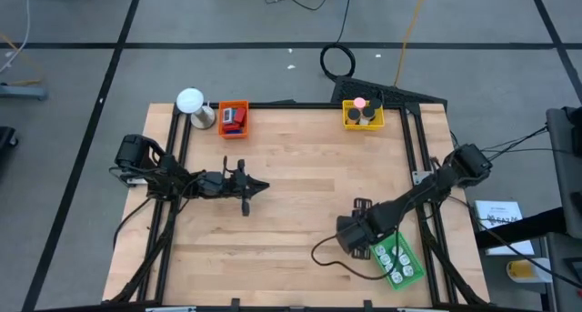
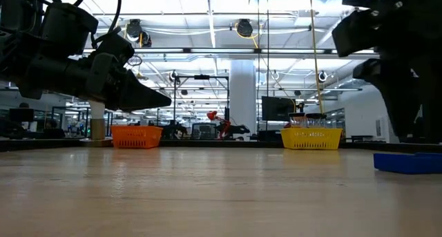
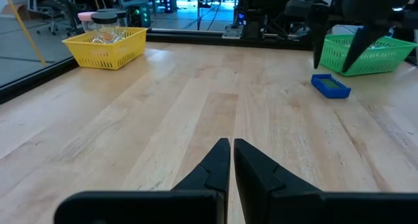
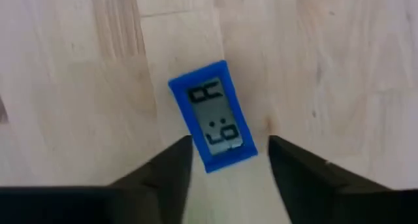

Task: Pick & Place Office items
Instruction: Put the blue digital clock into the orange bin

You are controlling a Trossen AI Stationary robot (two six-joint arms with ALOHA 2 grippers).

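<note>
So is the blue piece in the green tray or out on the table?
Out. The blue piece lies flat on bare wood, between the right gripper's open fingers; the left wrist view shows it short of the green tray.

Beneath my matt black plastic fingers (image 4: 297,178) lies a blue plastic piece (image 4: 214,115), smooth, with a grey glossy window. The surface (image 1: 300,185) is pale wood, smooth, satin-finished, grain showing.

Open wooden worktop (image 1: 300,166): its middle is bare between the two arms. Obstacles line the far edge: an orange plastic basket (image 1: 233,118) and white ball-topped object (image 1: 191,102) near the far left corner, a yellow plastic basket (image 1: 363,115) toward the far right. A green plastic basket (image 1: 398,262) fills the near right corner, beside a flat blue rectangular piece (image 4: 213,115).
</note>
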